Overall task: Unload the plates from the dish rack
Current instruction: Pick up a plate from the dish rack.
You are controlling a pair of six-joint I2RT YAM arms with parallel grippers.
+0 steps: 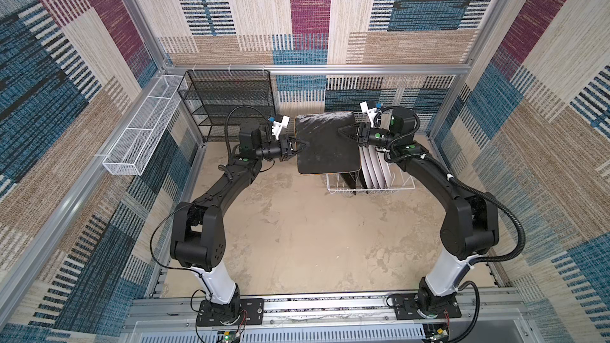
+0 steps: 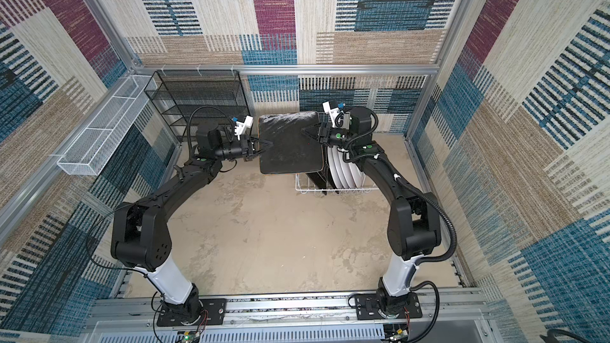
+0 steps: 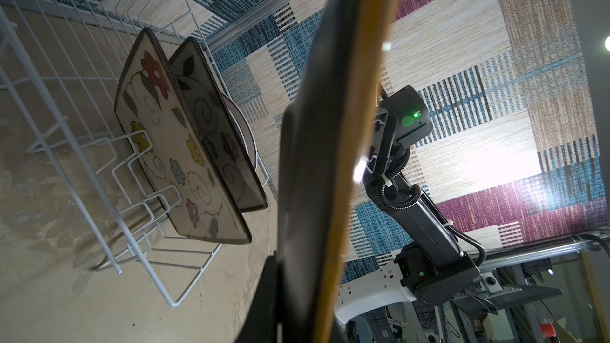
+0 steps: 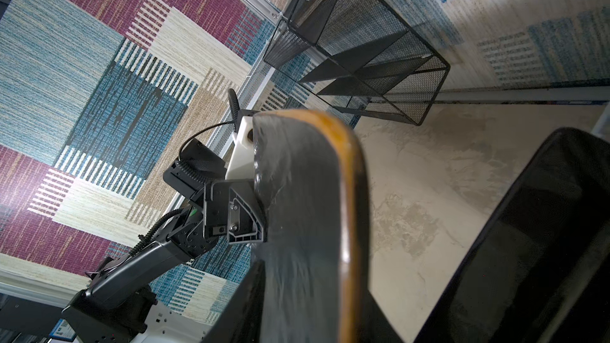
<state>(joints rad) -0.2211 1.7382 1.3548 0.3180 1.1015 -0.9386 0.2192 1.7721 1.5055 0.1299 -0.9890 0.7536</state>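
Observation:
A square plate (image 1: 326,143) (image 2: 290,146) with a black back and an orange rim hangs in the air left of the dish rack (image 1: 402,186), back side up. My left gripper (image 1: 305,144) (image 3: 307,308) is shut on its left edge. At the opposite edge the jaws of my right gripper (image 1: 341,131) (image 4: 310,292) straddle the rim closely; whether they still press is unclear. In the dish rack (image 3: 66,94) stand two flowered square plates (image 3: 171,146) and behind them round white plates (image 1: 373,166). The black back of a racked plate (image 4: 528,242) fills the right wrist view's edge.
A black mesh shelf unit (image 1: 231,103) (image 4: 363,44) stands against the back wall, just behind my left arm. A long white mesh basket (image 1: 145,127) hangs on the left frame rail. Bare beige tabletop (image 1: 297,242) stretches in front of the rack.

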